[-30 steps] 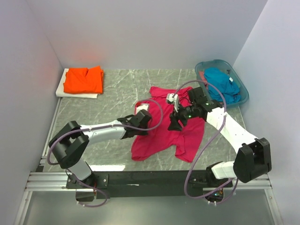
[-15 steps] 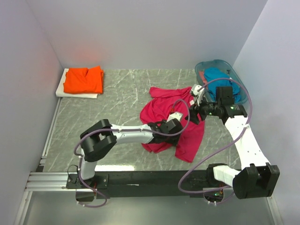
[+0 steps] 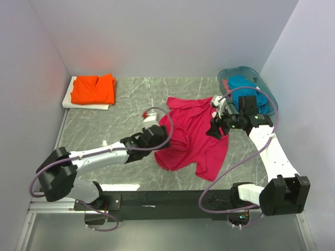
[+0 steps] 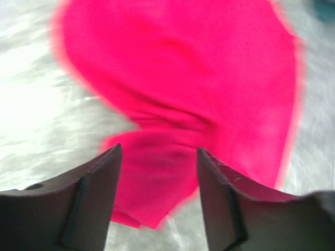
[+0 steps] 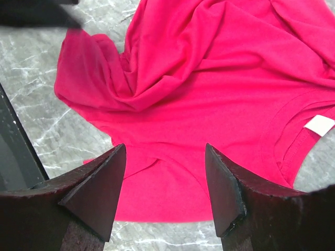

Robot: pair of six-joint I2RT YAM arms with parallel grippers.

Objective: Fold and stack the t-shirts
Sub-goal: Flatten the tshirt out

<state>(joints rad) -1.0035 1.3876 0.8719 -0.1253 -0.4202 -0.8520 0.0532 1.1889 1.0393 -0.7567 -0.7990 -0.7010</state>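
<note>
**Magenta-red shirt lies rumpled mid-bench, both pincers apart and empty**

The magenta-red t-shirt (image 3: 193,141) lies in the middle of the grey marbled bench (image 3: 120,110). It is not flat: its left side is bunched into loose folds over the body. In the right wrist view its collar shows at the right edge, with the white neck label (image 5: 319,125) inside it.

The left pincer (image 3: 159,137) sits at the shirt's left edge. The left wrist view is blurred, but it shows the fingers (image 4: 99,178) spread with nothing between them and red cloth beneath. The right pincer (image 3: 215,129) is over the shirt's right side, near the collar. Its fingers (image 5: 102,183) also stand wide apart, gripping nothing, with the shirt below.

The orange t-shirt (image 3: 94,89) lies folded at the far left corner on a white pad (image 3: 70,102), well apart from the red one. The teal-blue t-shirt (image 3: 246,91) is heaped inside the translucent teal basket (image 3: 233,71) at the far right corner, just behind the right arm.
</note>
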